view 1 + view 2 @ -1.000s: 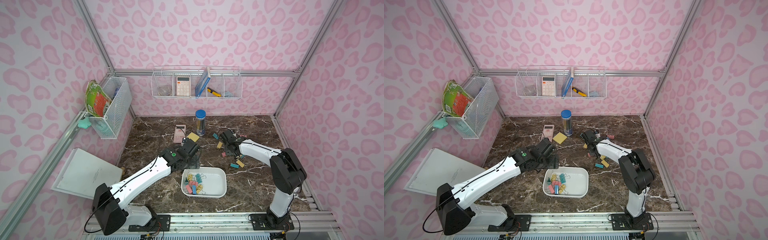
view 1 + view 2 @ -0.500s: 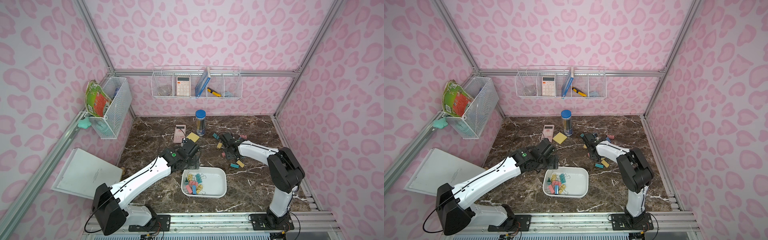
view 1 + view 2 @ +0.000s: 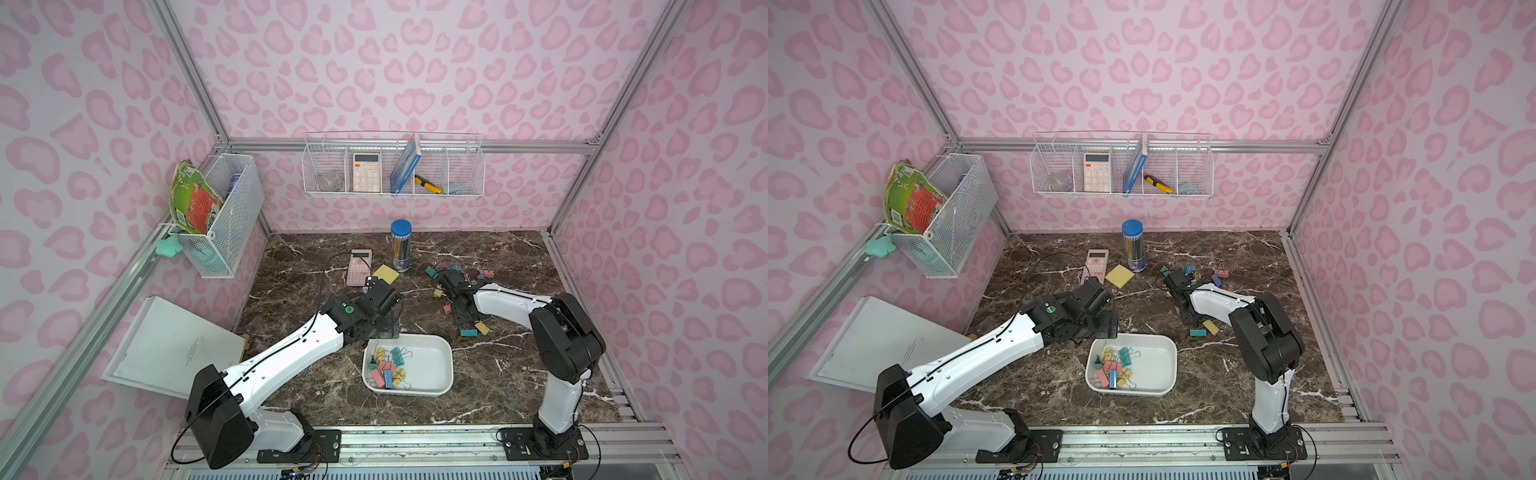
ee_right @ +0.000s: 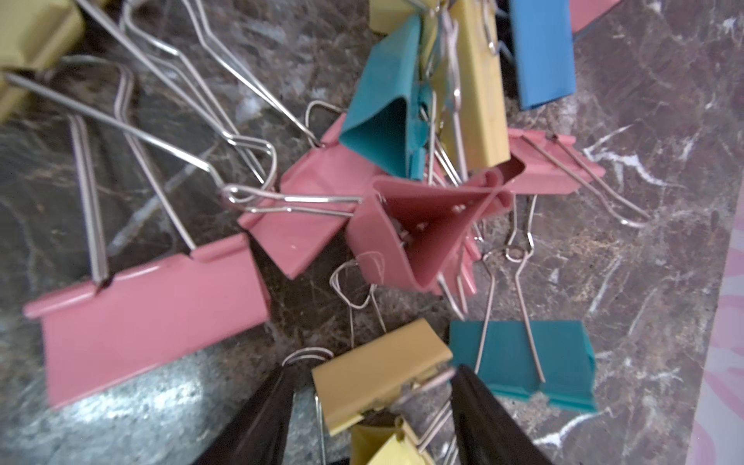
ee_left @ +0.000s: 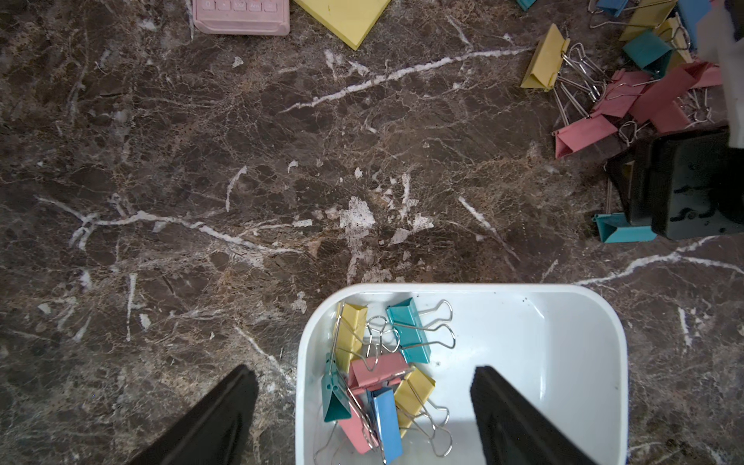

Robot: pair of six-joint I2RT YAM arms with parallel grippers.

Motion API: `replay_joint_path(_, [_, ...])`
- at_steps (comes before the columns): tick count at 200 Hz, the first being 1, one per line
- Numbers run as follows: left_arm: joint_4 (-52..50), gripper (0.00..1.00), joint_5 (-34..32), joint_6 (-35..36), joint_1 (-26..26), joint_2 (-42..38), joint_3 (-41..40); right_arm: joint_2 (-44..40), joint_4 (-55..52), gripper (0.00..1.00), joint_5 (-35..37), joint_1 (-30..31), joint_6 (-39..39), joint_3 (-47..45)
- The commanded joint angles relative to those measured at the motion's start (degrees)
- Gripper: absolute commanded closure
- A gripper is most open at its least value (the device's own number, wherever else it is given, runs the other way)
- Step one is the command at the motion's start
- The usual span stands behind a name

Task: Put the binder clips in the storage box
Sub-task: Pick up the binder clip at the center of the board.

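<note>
The white storage box lies at the front centre with several binder clips heaped at its left end. More clips are scattered on the marble behind and right of it. My right gripper points down into that pile. Its jaws stand on either side of a yellow clip, one finger touching its wire handle, the other with a gap. My left gripper hangs open and empty above the box's left end.
A pink calculator, a yellow sticky-note pad and a blue-capped tube stand behind the left arm. Wire baskets hang on the back wall and the left wall. A white board leans at the left.
My right gripper has come down into the loose pile and its jaws have narrowed around a yellow clip. The left arm has not moved.
</note>
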Motion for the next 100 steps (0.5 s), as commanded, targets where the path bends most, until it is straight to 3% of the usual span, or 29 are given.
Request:
replay_joint_path(1, [0.0,0.11,0.0,0.3,0.0,-0.1,0.2,-0.1,-0.8,0.4,0.2,0.0,0.1,-0.2])
replay_joint_path(37, [0.0,0.11,-0.2,0.2,0.0,-0.3,0.2,-1.9,-0.1,0.45,-0.4,-0.3,0.0,-0.3])
replay_joint_path(60, [0.0,0.11,0.0,0.3,0.0,0.0,0.5,-3.1,0.4,0.38,-0.9,-1.2,-0.8,-1.3])
replay_joint_path(100, [0.0,0.11,0.3,0.4,0.0,0.4,0.7,-9.6,10.5,0.31,-21.6,-8.8,-9.0,-7.7])
